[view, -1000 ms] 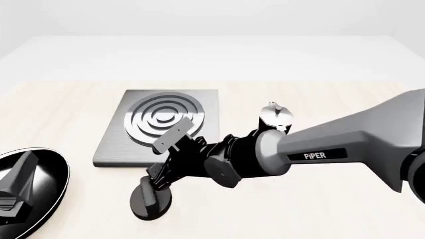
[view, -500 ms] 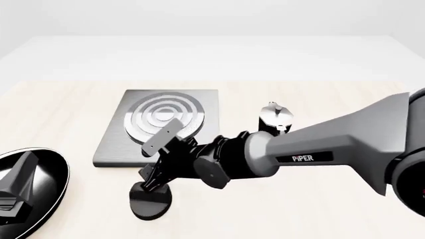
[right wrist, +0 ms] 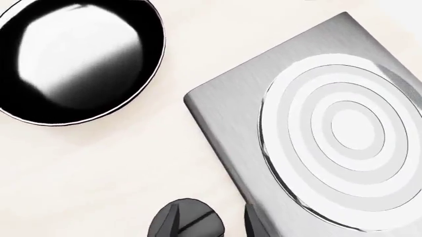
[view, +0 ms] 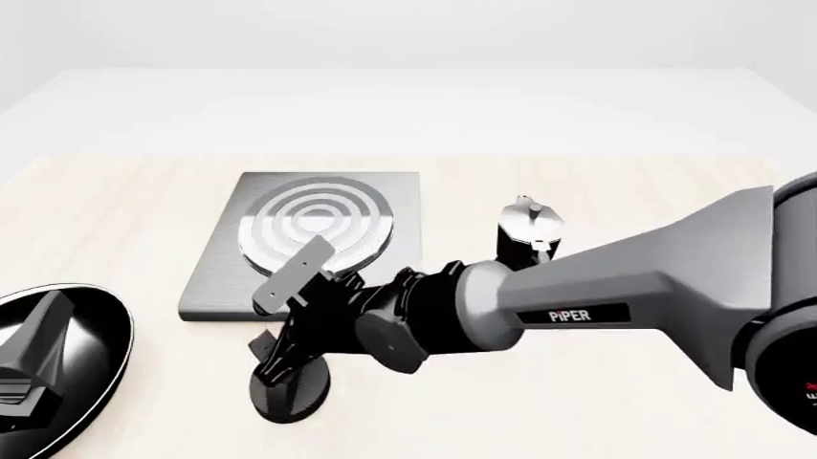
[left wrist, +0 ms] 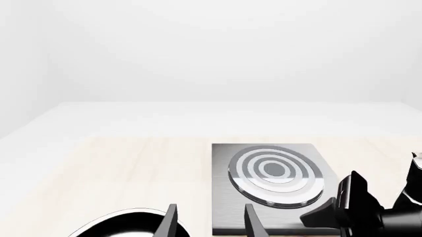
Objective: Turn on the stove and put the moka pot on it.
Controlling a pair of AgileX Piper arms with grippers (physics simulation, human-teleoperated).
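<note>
While the stove (view: 320,244) lay flat on the table (view: 115,210) a little left of centre in the front view, its ringed burner (view: 313,225) sat toward the far part of the plate. The black knob (view: 291,387) stood apart from the plate, on the table just off its near edge. The moka pot (view: 526,232) stood upright on the table to the right of the stove, near it but not touching, silver top up; its lower body was partly hidden behind the right arm.

The right claw (view: 283,320) reached across from the right, angled down over the knob, jaws spread apart. In the right wrist view the two fingertips (right wrist: 173,219) straddled the knob (right wrist: 187,219), one tip over it and the other just beside it next to the stove (right wrist: 224,113) edge; contact could not be told. Nothing was gripped.

The left claw (left wrist: 207,222) showed only as two finger ends in its own wrist view, parted with nothing between them, pointing toward the stove (left wrist: 224,187) and burner (left wrist: 274,175). It sat low at the left over the frying pan (view: 96,344), a round black pan well left of the knob, also seen in the right wrist view (right wrist: 72,59).
</note>
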